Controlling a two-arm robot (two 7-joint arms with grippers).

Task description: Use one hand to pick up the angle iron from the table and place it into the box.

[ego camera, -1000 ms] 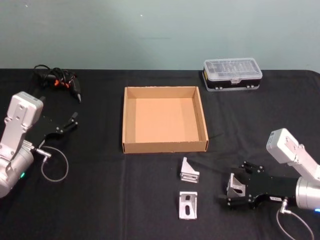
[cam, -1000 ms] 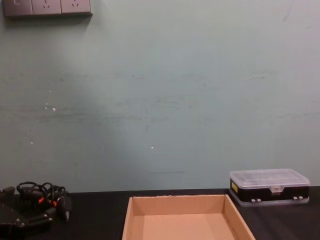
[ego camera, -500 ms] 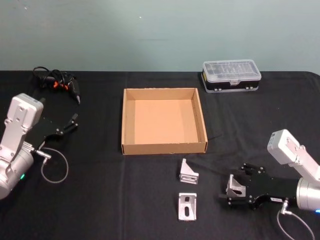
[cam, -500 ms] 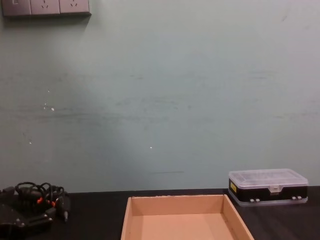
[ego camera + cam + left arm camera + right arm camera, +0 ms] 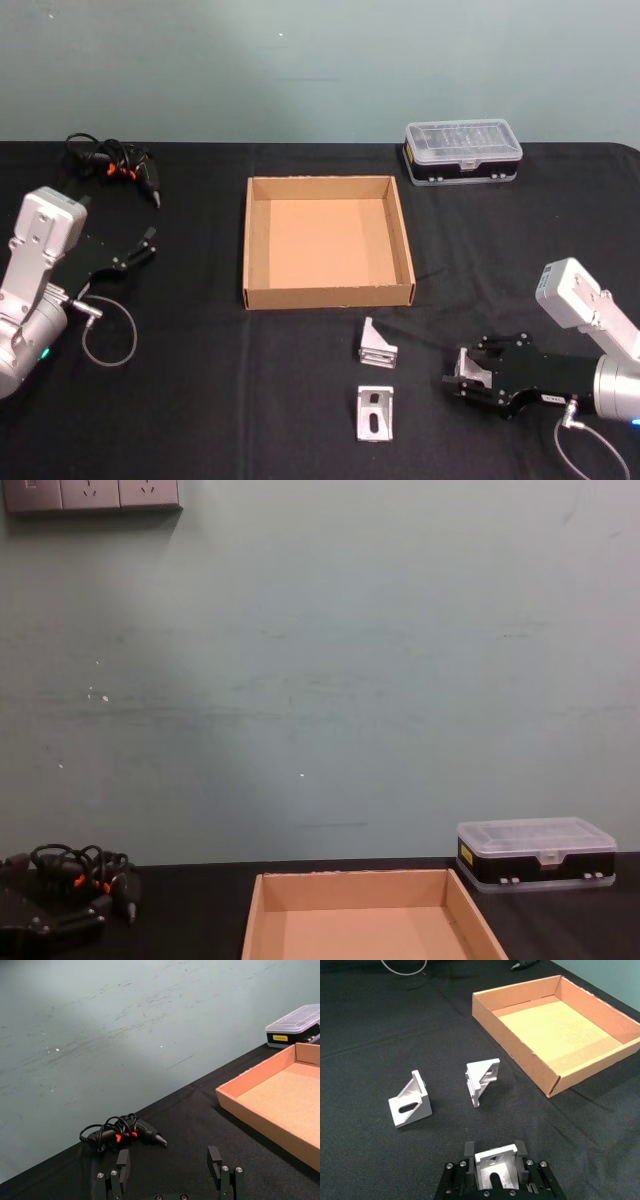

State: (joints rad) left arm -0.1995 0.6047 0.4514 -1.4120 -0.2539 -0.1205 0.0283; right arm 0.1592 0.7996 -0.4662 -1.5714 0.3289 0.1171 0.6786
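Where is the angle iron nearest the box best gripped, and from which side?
Take the angle iron from above, I think, closing on one upright flange and the edges opposite: it lies on one triangular side, with both flanges upright.

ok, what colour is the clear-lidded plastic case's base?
Black, on the clear-lidded plastic case; clearest in chest view.

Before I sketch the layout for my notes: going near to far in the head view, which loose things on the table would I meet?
Nearest first: flat-lying angle iron → angle iron on its triangular side → box → clear-lidded plastic case.
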